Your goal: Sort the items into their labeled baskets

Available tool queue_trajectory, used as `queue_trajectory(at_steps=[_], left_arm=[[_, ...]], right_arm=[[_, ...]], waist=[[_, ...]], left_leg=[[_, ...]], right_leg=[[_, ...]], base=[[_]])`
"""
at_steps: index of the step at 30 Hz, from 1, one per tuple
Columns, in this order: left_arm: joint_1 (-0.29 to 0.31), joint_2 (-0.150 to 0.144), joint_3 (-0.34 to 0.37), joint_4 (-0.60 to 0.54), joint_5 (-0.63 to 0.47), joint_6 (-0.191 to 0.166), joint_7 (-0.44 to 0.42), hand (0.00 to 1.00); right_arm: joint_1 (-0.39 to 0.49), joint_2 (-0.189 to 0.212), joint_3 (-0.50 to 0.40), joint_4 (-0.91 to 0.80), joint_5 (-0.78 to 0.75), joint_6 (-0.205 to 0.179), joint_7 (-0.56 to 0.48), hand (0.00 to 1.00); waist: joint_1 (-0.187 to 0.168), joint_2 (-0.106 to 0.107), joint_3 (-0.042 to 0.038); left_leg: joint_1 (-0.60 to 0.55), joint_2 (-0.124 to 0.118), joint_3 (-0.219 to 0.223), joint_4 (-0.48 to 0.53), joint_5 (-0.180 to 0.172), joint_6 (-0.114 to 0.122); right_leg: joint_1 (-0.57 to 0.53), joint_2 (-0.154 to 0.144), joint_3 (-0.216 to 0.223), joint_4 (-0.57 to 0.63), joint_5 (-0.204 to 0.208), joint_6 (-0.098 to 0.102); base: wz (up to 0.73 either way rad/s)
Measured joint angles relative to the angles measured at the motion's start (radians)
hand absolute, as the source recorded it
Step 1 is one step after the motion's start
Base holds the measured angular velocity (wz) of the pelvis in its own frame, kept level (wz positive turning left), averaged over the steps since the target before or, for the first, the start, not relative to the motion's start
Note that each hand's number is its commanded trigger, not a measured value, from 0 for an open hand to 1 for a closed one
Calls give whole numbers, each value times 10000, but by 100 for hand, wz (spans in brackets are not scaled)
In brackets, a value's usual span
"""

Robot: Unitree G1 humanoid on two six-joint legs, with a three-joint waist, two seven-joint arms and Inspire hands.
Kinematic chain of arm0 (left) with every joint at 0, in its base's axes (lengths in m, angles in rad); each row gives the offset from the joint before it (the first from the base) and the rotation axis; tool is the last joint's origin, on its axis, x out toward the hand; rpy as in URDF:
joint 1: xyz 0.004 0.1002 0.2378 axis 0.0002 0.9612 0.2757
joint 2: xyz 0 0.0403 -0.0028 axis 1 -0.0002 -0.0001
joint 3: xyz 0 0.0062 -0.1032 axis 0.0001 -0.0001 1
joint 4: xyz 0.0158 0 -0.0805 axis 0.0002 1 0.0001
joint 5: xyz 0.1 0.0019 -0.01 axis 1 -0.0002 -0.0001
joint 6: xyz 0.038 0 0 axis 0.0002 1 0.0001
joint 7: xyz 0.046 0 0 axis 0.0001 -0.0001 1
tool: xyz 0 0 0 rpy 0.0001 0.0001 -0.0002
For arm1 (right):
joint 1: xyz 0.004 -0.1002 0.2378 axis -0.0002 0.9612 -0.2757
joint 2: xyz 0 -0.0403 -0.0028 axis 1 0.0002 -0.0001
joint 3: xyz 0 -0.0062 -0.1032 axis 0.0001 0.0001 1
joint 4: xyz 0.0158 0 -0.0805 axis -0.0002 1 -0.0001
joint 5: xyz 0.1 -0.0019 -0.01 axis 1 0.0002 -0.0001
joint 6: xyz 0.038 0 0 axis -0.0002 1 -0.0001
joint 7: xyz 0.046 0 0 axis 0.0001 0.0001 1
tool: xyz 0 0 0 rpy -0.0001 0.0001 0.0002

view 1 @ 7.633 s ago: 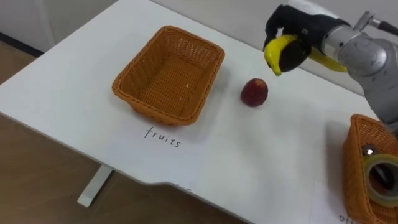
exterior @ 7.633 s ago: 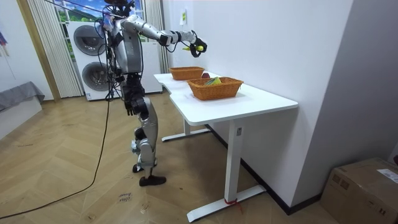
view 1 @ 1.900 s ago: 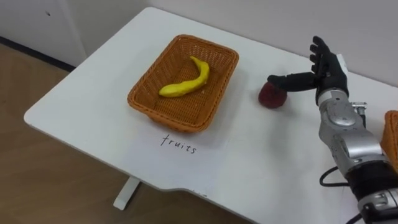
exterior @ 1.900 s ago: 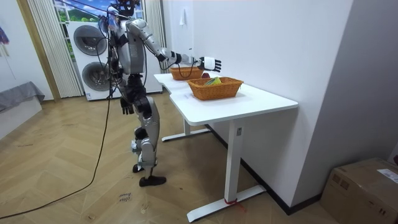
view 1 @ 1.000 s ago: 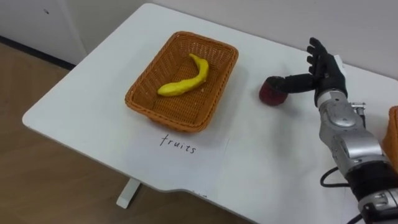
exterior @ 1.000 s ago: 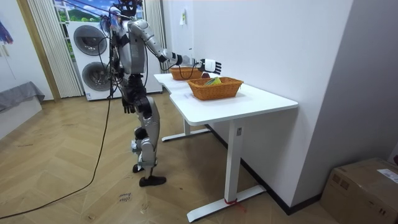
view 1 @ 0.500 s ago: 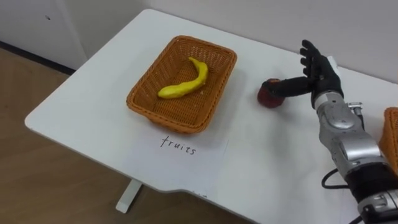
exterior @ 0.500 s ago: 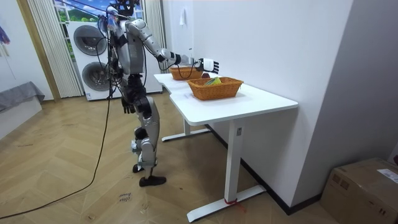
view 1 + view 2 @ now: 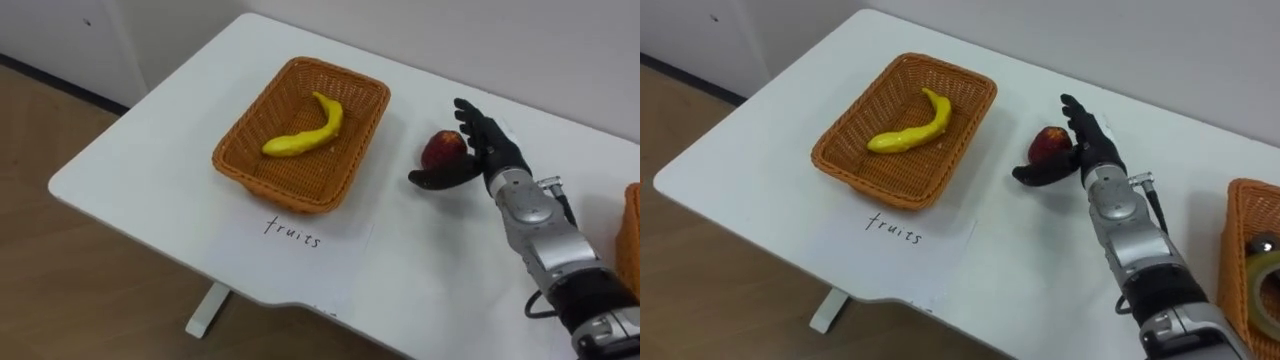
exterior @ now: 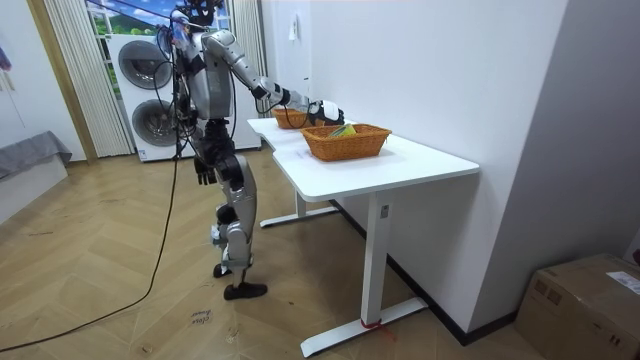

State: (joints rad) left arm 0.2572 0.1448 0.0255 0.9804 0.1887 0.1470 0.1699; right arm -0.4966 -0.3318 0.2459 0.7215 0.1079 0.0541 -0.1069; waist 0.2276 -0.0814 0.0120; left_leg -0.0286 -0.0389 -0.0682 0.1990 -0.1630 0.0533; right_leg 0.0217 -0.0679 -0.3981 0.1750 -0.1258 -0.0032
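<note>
On the worktop (image 9: 150,170), right robot hand (image 9: 480,152) spread wide at the apple's (image 9: 440,150) 4 o'clock, a clumsy nudge could roll it away.

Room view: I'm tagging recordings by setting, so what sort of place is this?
Probably a home-like room, perhaps a laundry corner: two stacked washing machines, a long curtain beside them, a wooden floor and a white desk.

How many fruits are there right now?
2: a banana in the left basket, a red apple on the table by the right hand. The other basket could hide more.
</note>
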Motion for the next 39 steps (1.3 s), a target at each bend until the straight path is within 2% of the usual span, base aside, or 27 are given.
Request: queue_trajectory(at_steps=[15,24,33,39], left_arm=[[9,263,-101,-11,0,-26,-85,0],[10,263,-101,-44,5,-29,-85,0],[50,278,-102,-48,-96,21,-75,0],[75,288,-199,-54,-437,76,-29,0]], right_arm=[[0,-1,74,-1,-48,-1,241,0],[0,-1,83,0,-49,-1,386,0],[-1,-114,71,96,-342,5,931,0],[-6,-152,55,735,-320,57,956,0]], waist=[[3,8,0],[-9,10,-2],[-52,-123,-91],[-8,-108,-46]], left_leg=[[-9,-1,1,25,0,0],[-13,-2,-1,26,0,0],[-32,-34,-110,55,3,5],[5,-65,-187,82,12,19]], right_leg=[[4,2,2,4,0,0],[2,-3,0,16,0,0],[49,-30,-117,8,-2,3],[120,-125,-208,32,-6,10]], base=[[0],[0],[2],[4]])
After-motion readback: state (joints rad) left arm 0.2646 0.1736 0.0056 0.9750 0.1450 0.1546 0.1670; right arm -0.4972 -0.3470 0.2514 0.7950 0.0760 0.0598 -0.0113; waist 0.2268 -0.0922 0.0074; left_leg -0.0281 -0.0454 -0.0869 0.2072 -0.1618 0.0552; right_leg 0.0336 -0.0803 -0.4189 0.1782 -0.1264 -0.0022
